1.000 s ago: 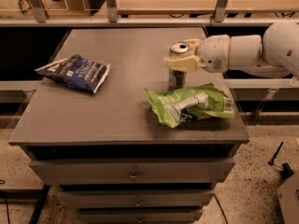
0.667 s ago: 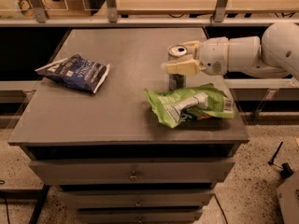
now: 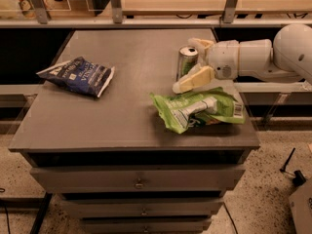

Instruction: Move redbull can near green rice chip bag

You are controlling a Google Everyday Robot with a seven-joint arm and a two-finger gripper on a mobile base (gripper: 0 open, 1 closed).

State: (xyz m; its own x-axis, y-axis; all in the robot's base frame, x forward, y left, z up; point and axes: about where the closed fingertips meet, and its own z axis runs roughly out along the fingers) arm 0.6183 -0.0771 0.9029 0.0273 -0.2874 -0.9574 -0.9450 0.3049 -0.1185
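The redbull can (image 3: pixel 186 60) stands upright on the grey cabinet top (image 3: pixel 131 111), just behind the green rice chip bag (image 3: pixel 200 109) and almost touching its back edge. The bag lies crumpled near the front right corner. My gripper (image 3: pixel 184 65) comes in from the right on a white arm (image 3: pixel 253 57). It is open around the can, with one cream finger (image 3: pixel 194 79) spread out in front of the can and the other (image 3: pixel 200 44) behind it.
A dark blue snack bag (image 3: pixel 78 76) lies at the left of the cabinet top. Drawers (image 3: pixel 139 182) are below the front edge. A railing and counter (image 3: pixel 161 13) run behind the cabinet.
The fingers have spread apart from the can, the near one swinging down toward the green bag. The can stays standing in the same spot.
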